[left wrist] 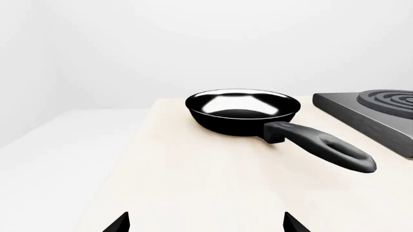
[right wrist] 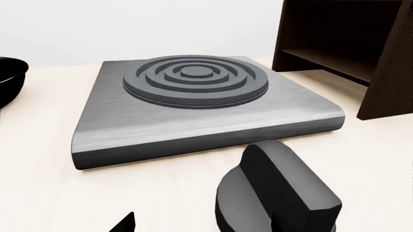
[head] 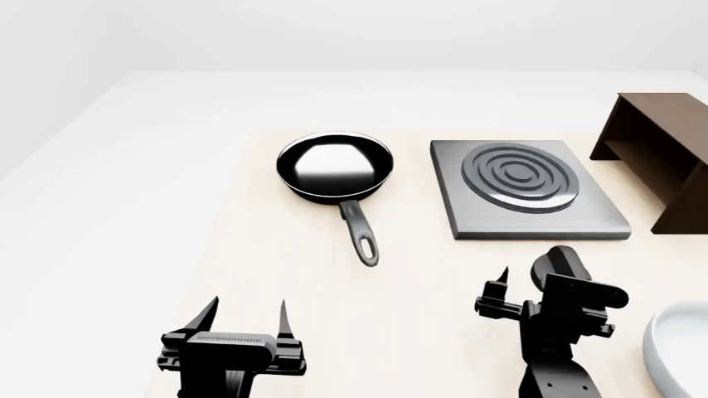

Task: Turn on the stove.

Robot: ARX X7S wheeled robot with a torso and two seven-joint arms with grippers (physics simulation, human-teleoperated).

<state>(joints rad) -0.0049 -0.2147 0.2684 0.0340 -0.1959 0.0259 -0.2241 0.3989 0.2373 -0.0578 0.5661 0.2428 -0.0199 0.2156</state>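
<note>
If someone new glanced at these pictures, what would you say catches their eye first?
Probably the glossy black frying pan at the middle of the pale table, its handle pointing back toward the robot. Just to its right sits the grey stove, its ring burner dark, with a dark brown wooden box beyond it. In the right wrist view, the stove's black knob looms large.

Grey square stove point(head: 529, 191) lies flat (burner dark), black knob point(right wrist: 277, 195) in front.
</note>
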